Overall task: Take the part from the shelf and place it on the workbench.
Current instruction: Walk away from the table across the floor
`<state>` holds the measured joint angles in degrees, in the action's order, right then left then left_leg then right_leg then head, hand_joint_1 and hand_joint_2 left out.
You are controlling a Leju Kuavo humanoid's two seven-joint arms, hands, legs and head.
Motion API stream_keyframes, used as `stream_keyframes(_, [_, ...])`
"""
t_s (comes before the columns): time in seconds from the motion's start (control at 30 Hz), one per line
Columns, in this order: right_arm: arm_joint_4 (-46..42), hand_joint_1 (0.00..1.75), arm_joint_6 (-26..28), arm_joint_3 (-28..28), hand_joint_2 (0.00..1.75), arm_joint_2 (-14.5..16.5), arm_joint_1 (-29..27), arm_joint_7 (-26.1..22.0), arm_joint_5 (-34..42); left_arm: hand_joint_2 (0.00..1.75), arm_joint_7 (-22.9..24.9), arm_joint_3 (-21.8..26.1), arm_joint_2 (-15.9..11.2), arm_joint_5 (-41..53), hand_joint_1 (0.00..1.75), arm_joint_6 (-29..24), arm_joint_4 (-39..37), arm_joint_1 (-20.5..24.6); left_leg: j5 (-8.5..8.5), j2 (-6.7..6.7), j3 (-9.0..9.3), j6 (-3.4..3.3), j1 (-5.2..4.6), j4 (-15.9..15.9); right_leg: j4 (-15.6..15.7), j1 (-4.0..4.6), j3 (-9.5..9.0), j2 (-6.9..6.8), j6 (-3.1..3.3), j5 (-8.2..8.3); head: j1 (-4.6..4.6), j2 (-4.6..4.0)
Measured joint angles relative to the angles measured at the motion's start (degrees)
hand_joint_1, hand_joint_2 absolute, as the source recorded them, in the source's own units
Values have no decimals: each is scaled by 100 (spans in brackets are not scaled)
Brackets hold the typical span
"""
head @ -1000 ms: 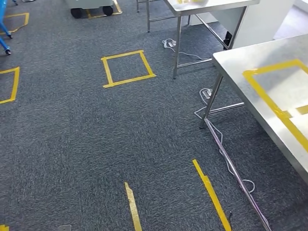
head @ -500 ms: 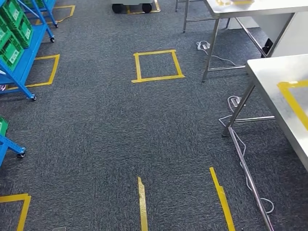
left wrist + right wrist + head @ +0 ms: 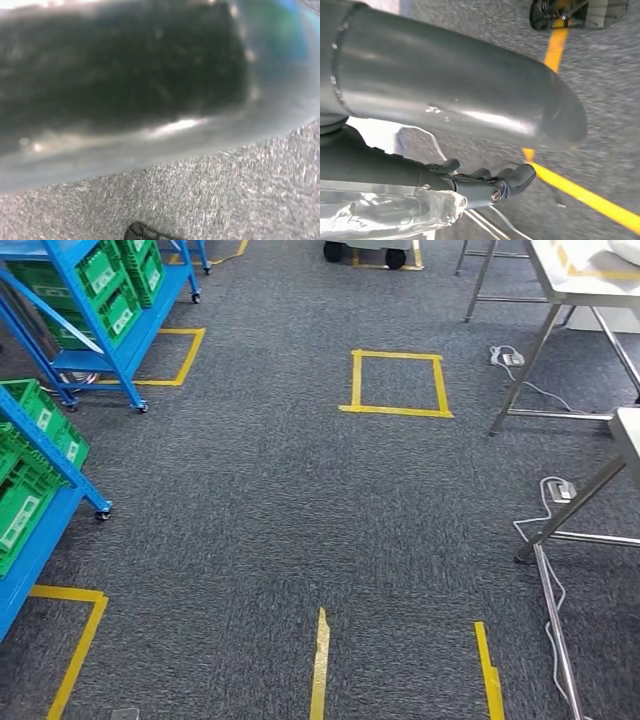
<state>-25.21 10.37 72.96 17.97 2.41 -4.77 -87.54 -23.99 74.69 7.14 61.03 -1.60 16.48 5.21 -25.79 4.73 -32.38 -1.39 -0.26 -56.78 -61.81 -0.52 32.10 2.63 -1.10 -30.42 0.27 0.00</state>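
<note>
Blue shelf [image 3: 113, 350] w/ green bins [image 3: 30, 455] – left, right hand [image 3: 486, 182] empty

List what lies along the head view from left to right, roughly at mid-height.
Blue metal shelf rack with green plastic crates → square outline of yellow tape on the grey carpet → white power strip with its cable on the floor → corner of the steel workbench.

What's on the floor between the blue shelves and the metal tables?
Grey carpet, bare except a yellow tape square and two yellow tape strips, seen in the head view.
</note>
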Motion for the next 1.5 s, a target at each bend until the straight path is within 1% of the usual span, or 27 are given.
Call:
stream_keyframes(0.07, [-4, 0, -2, 14, 0, -2, 7, -94, -8, 0, 12, 0, 30, -1, 0, -35, 0, 12, 11, 130, -43, 58, 0, -27, 407, -19, -191, 172, 11, 109, -2, 0])
stream_keyframes(0.13, [-8, 0, -5, 21, 0, -3, 17, -135, -15, 0, 28, 1, 46, -1, 0, -48, 0, -5, 25, 228, -91, 120, 14, -45, 452, -13, -237, 102, 36, 91, -4, 0])
stream_keyframes(0.17, [-12, 0, -5, 23, 0, -4, 20, -143, -18, 0, 33, 2, 50, -1, 0, -50, 0, -19, -2, 177, -111, 146, 14, -83, 467, -16, -248, 41, 59, 101, -7, 0])
stream_keyframes(0.23, [-22, 0, -5, 29, 0, -5, 15, -154, -21, 0, 34, 2, 63, 0, 0, -56, 0, -14, -221, -102, -263, 200, 7, -434, 502, -22, -285, -111, 124, 105, -36, 0])
stream_keyframes(0.3, [-32, 0, -5, 34, 0, -7, 6, -158, -21, 0, 34, 0, 82, 0, 0, -60, 0, 10, -576, -363, -610, 251, 23, -1168, 506, -1, -309, -287, 173, 78, -60, 0])
stream_keyframes(0.37, [-37, 0, -5, 38, 0, -9, 4, -158, -22, 0, 34, -1, 91, -1, 0, -60, -1, 11, -722, -414, -873, 281, 52, -1696, 506, 13, -326, -455, 189, 51, -61, 0])
stream_keyframes(0.4, [-38, 0, -5, 40, 0, -9, 6, -158, -22, 0, 34, -1, 92, -1, 0, -60, -1, 1, -632, -428, -864, 286, 62, -1672, 505, 16, -341, -530, 187, 35, -62, 0])
stream_keyframes(0.43, [-38, 0, -5, 40, 0, -9, 8, -159, -23, 0, 34, -1, 92, -1, 0, -61, -1, -8, -446, -462, -740, 283, 67, -1422, 505, 16, -365, -601, 179, 16, -63, 0])
stream_keyframes(0.5, [-38, 0, -5, 42, 0, -9, 11, -159, -23, 0, 34, -1, 94, -1, 0, -61, 0, -9, -75, -716, -359, 254, 34, -666, 500, 36, -403, -732, 140, -39, -66, 0])
stream_keyframes(0.57, [-39, 0, -5, 42, 0, -9, 13, -165, -24, 0, 34, -1, 100, 0, 0, -61, 0, 17, -4, -954, -151, 185, -22, -217, 487, 75, -424, -858, 80, -99, -60, 0])
stream_keyframes(0.6, [-40, 0, -5, 43, 0, -9, 17, -177, -26, 0, 35, -1, 103, 1, 0, -61, 0, 24, -49, -970, -144, 147, -51, -177, 488, 90, -432, -926, 49, -123, -56, 0])
stream_keyframes(0.67, [-46, 0, -5, 43, 0, -9, 38, -223, -38, 0, 37, -1, 110, 2, 0, -62, 0, 7, -72, -825, -128, 67, -45, -131, 490, 85, -487, -1000, -14, -180, -44, 0])
stream_keyframes(0.73, [-58, 0, -5, 42, 0, -9, 54, -270, -67, 0, 38, -1, 122, 3, 0, -67, 0, -1, -80, -679, -71, -8, -19, -92, 217, 58, -393, -736, -64, -351, -23, -1])
stream_keyframes(0.8, [-67, 0, -7, 43, 0, -10, 45, -293, -90, 0, 39, -1, 134, -3, 0, -71, 1, 27, -95, -520, -40, -66, -8, -85, -527, 33, 17, -387, -85, -646, 5, -1])
stream_keyframes(0.83, [-69, 0, -7, 44, 0, -11, 38, -298, -96, 0, 39, -1, 139, -7, 0, -72, 1, 38, -105, -429, -32, -82, -11, -86, -924, 28, 274, -317, -90, -756, 10, 0])
stream_keyframes(0.87, [-71, 0, -7, 46, 0, -11, 31, -304, -101, 0, 39, -1, 145, -11, 0, -73, 1, 36, -123, -335, -16, -89, -15, -87, -1185, 27, 483, -286, -92, -767, 10, 0])
stream_keyframes(0.93, [-74, 0, -7, 48, 0, -12, 26, -313, -111, 0, 39, 1, 156, -19, 0, -77, 0, 13, -175, -157, 49, -81, -15, -90, -1073, 25, 599, -262, -89, -438, 12, 0])
stream_keyframes(1.0, [-83, 0, -8, 49, 0, -12, 30, -322, -123, 0, 39, 2, 166, -24, 0, -84, 1, 2, -248, -3, 140, -46, -11, -93, -387, 5, 385, -102, -85, 77, 15, 0])
stream_keyframes(1.03, [-88, 0, -9, 53, 0, -11, 33, -325, -132, 0, 38, 2, 167, -26, 0, -90, 1, 11, -285, 66, 166, -19, -14, -108, -48, -15, 242, 16, -78, 202, 16, 0])
stream_keyframes(1.1, [-95, 0, -28, 59, 0, -11, 35, -328, -161, 0, 30, 2, 167, -29, 0, -103, 3, 26, -326, 179, 163, 39, -7, -121, 255, -29, 73, 169, -42, 183, 12, 0])
stream_keyframes(1.17, [-108, 0, -48, 62, 0, -6, 29, -329, -193, 0, 16, 2, 163, -35, 0, -111, 6, 20, -358, 272, 160, 92, 12, -119, 323, -25, -15, 84, 17, 123, 5, 0])
stream_keyframes(1.2, [-118, 0, -50, 63, 0, -1, 26, -332, -205, 0, 6, 2, 162, -39, 0, -115, 9, 11, -399, 208, 151, 120, 10, -174, 352, -27, -70, 22, 53, 99, -5, 0])
stream_keyframes(1.27, [-133, 0, -51, 65, 0, 13, 20, -345, -220, 0, -12, 3, 161, -47, 0, -120, 13, 17, -580, -88, -57, 171, 1, -626, 417, -28, -215, -127, 125, 34, -41, 0])
stream_keyframes(1.3, [-139, 0, -51, 65, 0, 15, 18, -353, -226, 0, -19, 3, 168, -50, 0, -120, 13, 26, -698, -265, -286, 188, -2, -1016, 434, -16, -286, -209, 150, -17, -59, 0])
stream_keyframes(1.37, [-144, 0, -51, 65, 0, 17, 6, -358, -231, 0, -23, 2, 179, -52, 0, -117, 13, 25, -811, -394, -779, 204, 7, -1713, 444, -2, -422, -375, 160, -143, -65, 0])
stream_keyframes(1.43, [-152, 0, -51, 65, 0, 17, -3, -359, -232, 0, -25, 4, 183, -53, 0, -116, 13, -12, -499, -429, -955, 188, 11, -1718, 449, 6, -581, -529, 151, -297, -68, 0])
stream_keyframes(1.5, [-161, 0, -51, 66, 0, 21, -8, -361, -233, 0, -26, 5, 184, -53, 0, -117, 13, -40, 21, -593, -786, 122, -17, -1109, 475, 15, -787, -677, 140, -465, -66, 0])
